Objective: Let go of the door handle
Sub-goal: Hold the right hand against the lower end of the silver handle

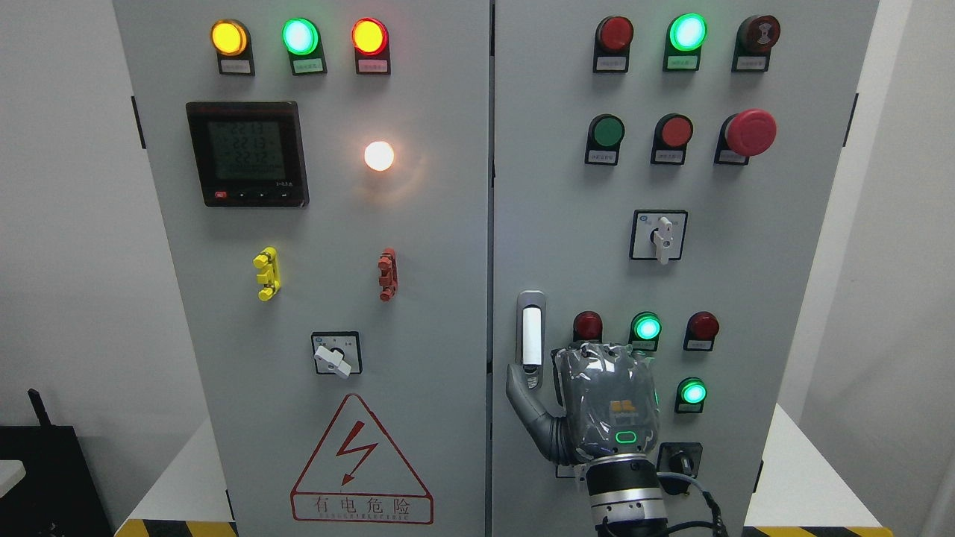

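Note:
The door handle [531,333] is a white lever in a silver recess at the left edge of the cabinet's right door [783,246]. It stands upright and lies flush in its recess. My right hand [574,388] comes up from the bottom edge, just right of and below the handle, with its back toward the camera. Its thumb [520,384] is spread to the left and reaches the lower end of the handle's recess. The other fingers [604,356] point at the door, right of the handle, and hold nothing. The door looks closed.
The right door carries lamps, push buttons, a red mushroom button [750,132] and a rotary switch [660,236]. A lit green lamp [646,327] sits just above the hand. The left door [321,298] has a meter, switches and a warning triangle [360,462].

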`<action>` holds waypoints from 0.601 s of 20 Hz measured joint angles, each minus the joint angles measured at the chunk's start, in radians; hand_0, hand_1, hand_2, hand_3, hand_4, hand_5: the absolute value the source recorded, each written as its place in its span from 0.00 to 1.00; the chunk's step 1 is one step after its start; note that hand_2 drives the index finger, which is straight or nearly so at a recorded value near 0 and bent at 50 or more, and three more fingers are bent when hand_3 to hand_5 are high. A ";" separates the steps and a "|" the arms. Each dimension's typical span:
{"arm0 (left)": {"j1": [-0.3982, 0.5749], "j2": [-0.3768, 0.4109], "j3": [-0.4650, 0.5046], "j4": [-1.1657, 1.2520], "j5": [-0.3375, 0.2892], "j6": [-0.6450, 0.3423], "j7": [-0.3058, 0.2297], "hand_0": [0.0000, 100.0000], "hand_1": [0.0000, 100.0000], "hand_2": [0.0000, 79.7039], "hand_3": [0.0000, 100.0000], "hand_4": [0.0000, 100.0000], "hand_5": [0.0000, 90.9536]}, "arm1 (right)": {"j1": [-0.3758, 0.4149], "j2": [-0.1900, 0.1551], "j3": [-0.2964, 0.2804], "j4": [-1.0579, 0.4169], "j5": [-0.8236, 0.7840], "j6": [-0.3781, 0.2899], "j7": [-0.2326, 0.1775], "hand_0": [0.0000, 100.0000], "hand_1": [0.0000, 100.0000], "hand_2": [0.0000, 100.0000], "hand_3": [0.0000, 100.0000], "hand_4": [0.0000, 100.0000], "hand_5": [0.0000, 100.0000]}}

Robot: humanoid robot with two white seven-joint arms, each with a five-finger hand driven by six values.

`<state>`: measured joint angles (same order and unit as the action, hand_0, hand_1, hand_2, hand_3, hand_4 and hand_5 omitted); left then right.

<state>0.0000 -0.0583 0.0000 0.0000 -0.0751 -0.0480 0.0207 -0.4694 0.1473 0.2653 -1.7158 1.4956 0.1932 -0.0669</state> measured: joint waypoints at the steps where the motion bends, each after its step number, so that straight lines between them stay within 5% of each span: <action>1: 0.000 0.000 0.000 0.000 0.000 0.000 0.000 0.12 0.39 0.00 0.00 0.00 0.00 | 0.000 0.000 0.000 0.000 0.000 0.000 -0.001 0.42 0.05 1.00 1.00 1.00 0.95; 12: 0.000 0.000 0.000 0.000 0.000 0.000 0.000 0.12 0.39 0.00 0.00 0.00 0.00 | -0.001 0.000 -0.001 0.002 0.000 0.000 -0.003 0.44 0.05 1.00 1.00 1.00 0.95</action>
<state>0.0000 -0.0583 0.0000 0.0000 -0.0751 -0.0480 0.0207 -0.4703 0.1473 0.2644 -1.7142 1.4956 0.1932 -0.0701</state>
